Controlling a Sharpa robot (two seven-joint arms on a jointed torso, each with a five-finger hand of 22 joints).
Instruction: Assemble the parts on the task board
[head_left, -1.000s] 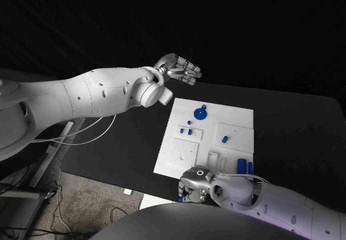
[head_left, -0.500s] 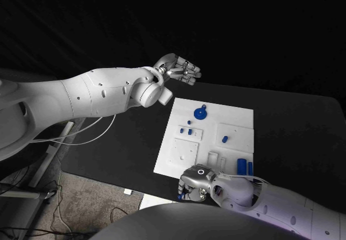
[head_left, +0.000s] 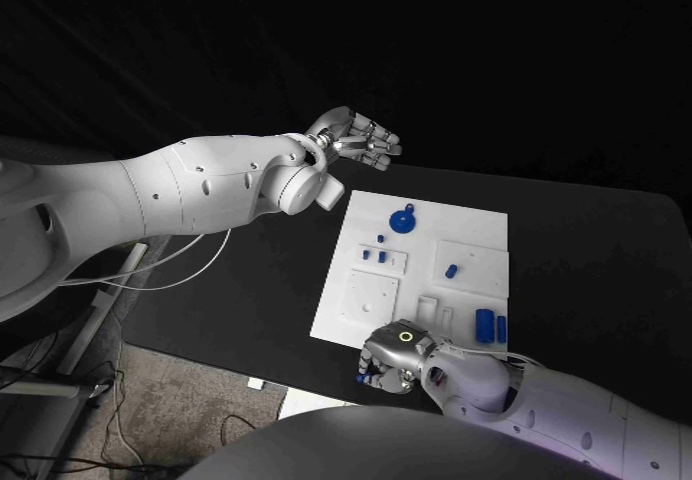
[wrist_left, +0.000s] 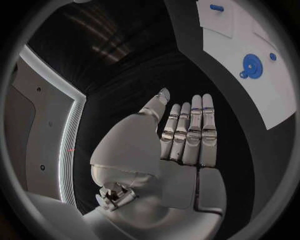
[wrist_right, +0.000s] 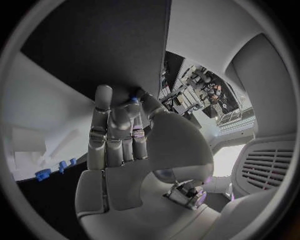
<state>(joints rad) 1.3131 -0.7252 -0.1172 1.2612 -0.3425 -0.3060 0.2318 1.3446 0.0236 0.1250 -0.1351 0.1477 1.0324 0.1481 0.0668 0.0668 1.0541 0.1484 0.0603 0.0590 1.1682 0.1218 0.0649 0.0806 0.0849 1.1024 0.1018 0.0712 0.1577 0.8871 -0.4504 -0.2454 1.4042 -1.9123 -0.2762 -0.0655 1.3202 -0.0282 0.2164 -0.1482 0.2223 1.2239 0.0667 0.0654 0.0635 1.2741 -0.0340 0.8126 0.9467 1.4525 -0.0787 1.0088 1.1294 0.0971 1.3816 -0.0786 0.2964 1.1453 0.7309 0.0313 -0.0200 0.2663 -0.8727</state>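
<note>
Black and flat, the table (head_left: 577, 250) fills the middle of what I see, with dark cloth behind it and grey floor with cables at the near left.

On the table lies the white flat task board (head_left: 488, 228), a smooth plate with shallow square shapes cut in it. Small blue parts sit on it: a round blue disc with a little loop (head_left: 404, 220) near the far end, a tiny blue dot (head_left: 381, 238) beside it, two short blue pegs (head_left: 374, 256) by the left edge, one slanted blue piece (head_left: 451, 270) in the middle, and two longer blue bars (head_left: 490, 326) standing side by side near my end.

My right hand (head_left: 387, 365), shiny silver, is just off the near left corner of the board. In the right wrist view I see a small blue part (wrist_right: 134, 100) pinched at its fingertips (wrist_right: 104, 95).

My left hand (head_left: 358, 139) is up in the air past the far left corner of the board, well apart from it. In the left wrist view its fingers (wrist_left: 190, 130) are straight and close together, and it holds nothing.
</note>
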